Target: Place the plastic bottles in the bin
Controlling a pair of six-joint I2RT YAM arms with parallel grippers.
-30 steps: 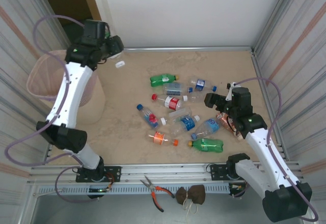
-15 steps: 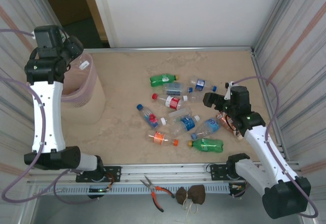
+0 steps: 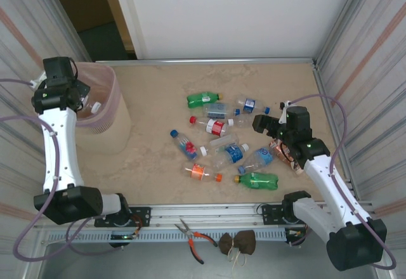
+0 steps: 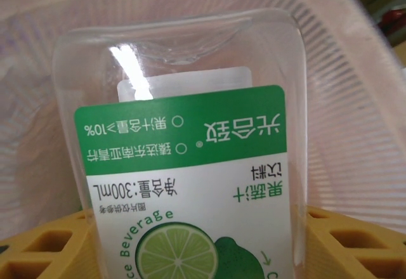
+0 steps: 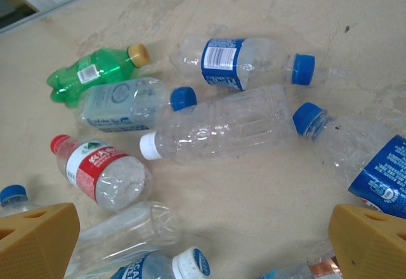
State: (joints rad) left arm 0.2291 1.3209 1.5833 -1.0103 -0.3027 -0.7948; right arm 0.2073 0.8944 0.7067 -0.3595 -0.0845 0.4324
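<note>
1. The table (image 3: 152, 158) is a beige, marbled surface; a white wall (image 3: 222, 12) closes the far side, ribbed panels (image 3: 365, 38) stand left and right, and a dark doorway (image 3: 82, 6) opens at the far left.
2. A metal rail (image 3: 209, 215) runs along the near edge; red-handled pliers (image 3: 193, 236) and a brown lump (image 3: 239, 242) lie just nearer than it.
3. The plastic bottles (image 3: 229, 151) lie on their sides in a loose cluster right of the table's middle; a green one (image 3: 203, 99) lies farthest, a red-labelled one (image 3: 214, 127) is in the midst, and an orange-labelled one (image 3: 202, 172) and a second green one (image 3: 257, 179) lie nearest.
4. The bin (image 3: 104, 101) stands on the far left of the table, well apart from the cluster.
5. My left gripper (image 4: 196, 247) is clenched on the lime-label bottle (image 4: 190, 165), a yellow pad (image 4: 44, 247) on either side; the bottle hangs in the bin's mouth, the pink ribbed wall just behind it.
6. My right gripper (image 3: 263, 125) is spread wide with nothing between its pads (image 5: 35, 241); it hovers over the right edge of the cluster.
7. A second ago my left arm reached over the bare table beyond the bin; it has since swung left and come down over the bin; my right arm and the cluster have barely changed.
</note>
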